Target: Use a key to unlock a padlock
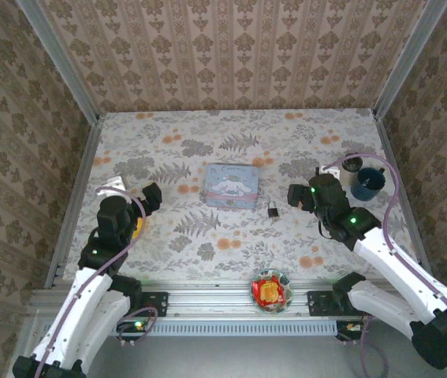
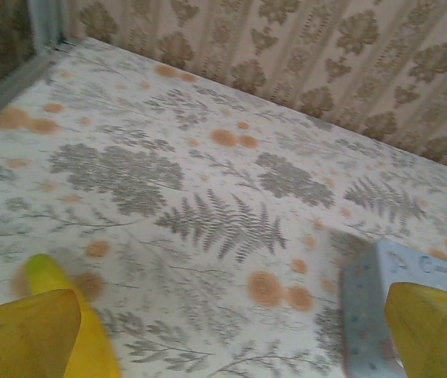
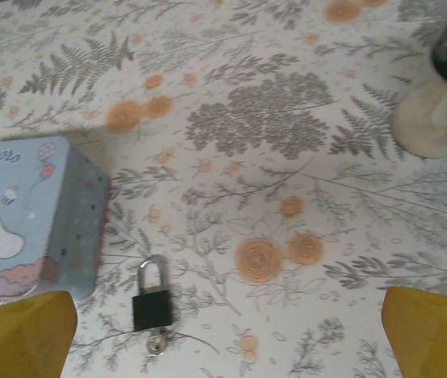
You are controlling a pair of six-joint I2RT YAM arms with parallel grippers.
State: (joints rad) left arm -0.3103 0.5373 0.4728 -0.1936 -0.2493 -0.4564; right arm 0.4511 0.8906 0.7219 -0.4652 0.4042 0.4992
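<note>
The padlock (image 3: 153, 303) lies flat on the table (image 1: 207, 236) just off the tin's (image 1: 231, 187) four o'clock corner. A silvery bit at its base may be the key. The left gripper (image 2: 231, 335) and right gripper (image 3: 227, 335) both gape wide and hold nothing. The right sits at the padlock's two o'clock, likely within easy reach of it. The tin is shut, its contents hidden. The bowl (image 1: 272, 276) at the table's six o'clock holds red-and-orange wrapped pieces.

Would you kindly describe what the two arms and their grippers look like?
The left arm and right arm have white shells, black joints, small green lights and a looping lilac cable. The left gripper and right gripper are black, with yellow fingers.
</note>
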